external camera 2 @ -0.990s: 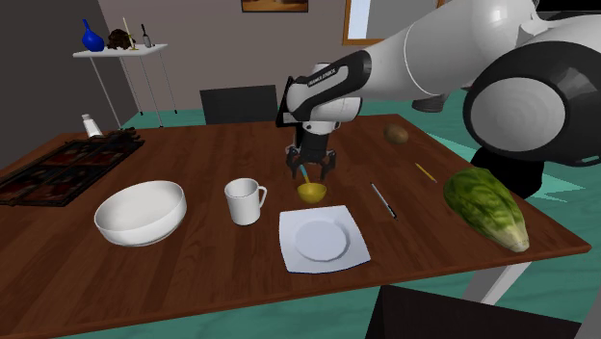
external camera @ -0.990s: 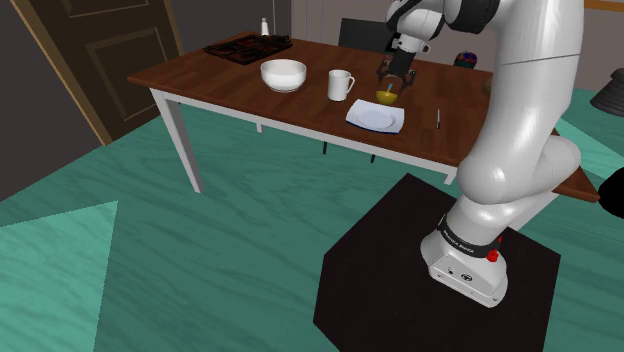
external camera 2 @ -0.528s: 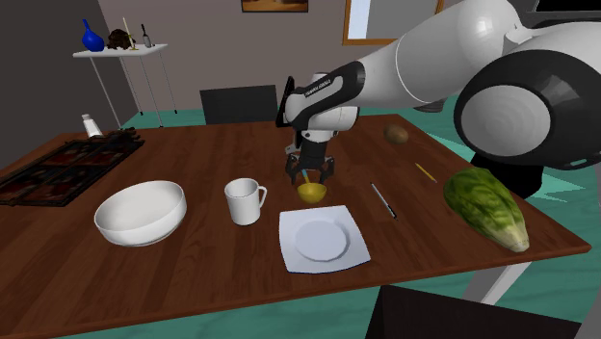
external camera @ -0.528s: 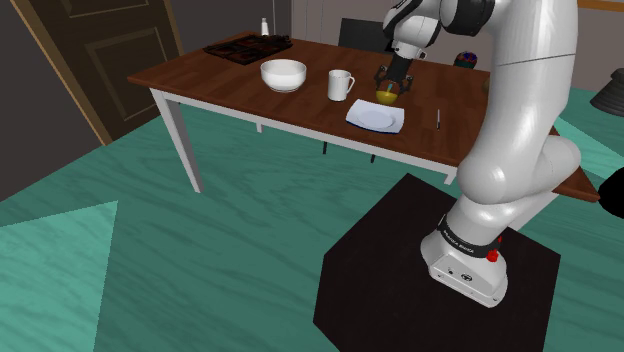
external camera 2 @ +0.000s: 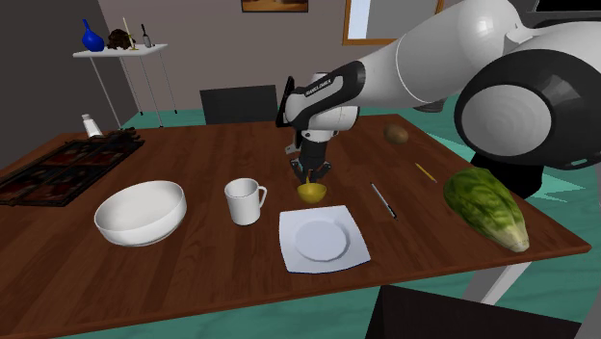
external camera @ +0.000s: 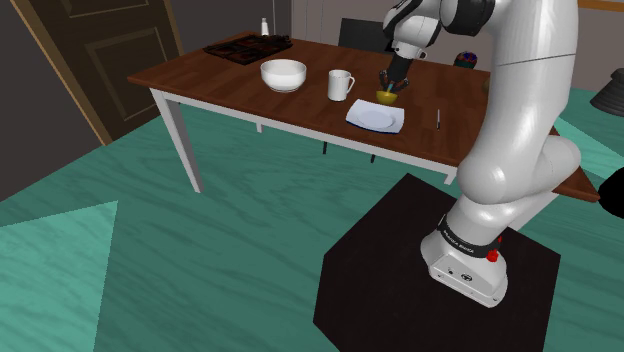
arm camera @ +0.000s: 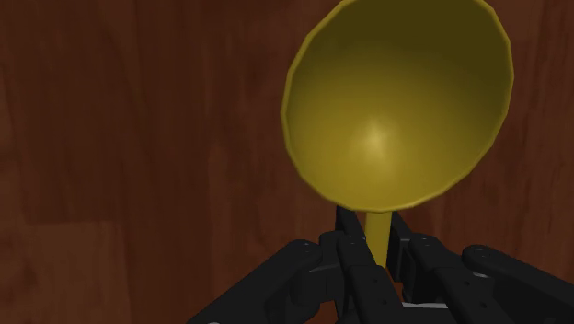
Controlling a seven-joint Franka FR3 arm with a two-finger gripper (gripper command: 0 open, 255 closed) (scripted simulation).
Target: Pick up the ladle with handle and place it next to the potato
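One white Franka arm (external camera 2: 433,48) reaches over the brown wooden table (external camera 2: 193,274) from the second exterior view's right, with its wrist turned down toward the tabletop.

1. Gripper (external camera 2: 310,173): it points straight down just behind the far edge of the square white plate (external camera 2: 323,239). In the wrist view the gripper (arm camera: 377,262) is drawn almost fully together, and the two black fingers (arm camera: 354,256) clamp the thin yellow handle between them.
2. Ladle (external camera 2: 310,191): its yellow bowl sits directly below the fingers, just beside the plate and to the right of the white mug (external camera 2: 245,201) in the second exterior view. The open side of the bowl faces the wrist camera (arm camera: 396,101). You cannot tell whether the bowl rests on the wood or hangs just clear of it.
3. Potato (external camera 2: 396,134): a small brown oval near the table's far edge, well apart from the ladle, toward the second exterior view's right.

Hidden or cut off: the fingers cover most of the handle, so you can see only a short yellow strip. The wrist view's edge clips the far rim of the bowl. In the shoulder view the gripper (external camera: 392,86) covers part of the ladle (external camera: 386,97).
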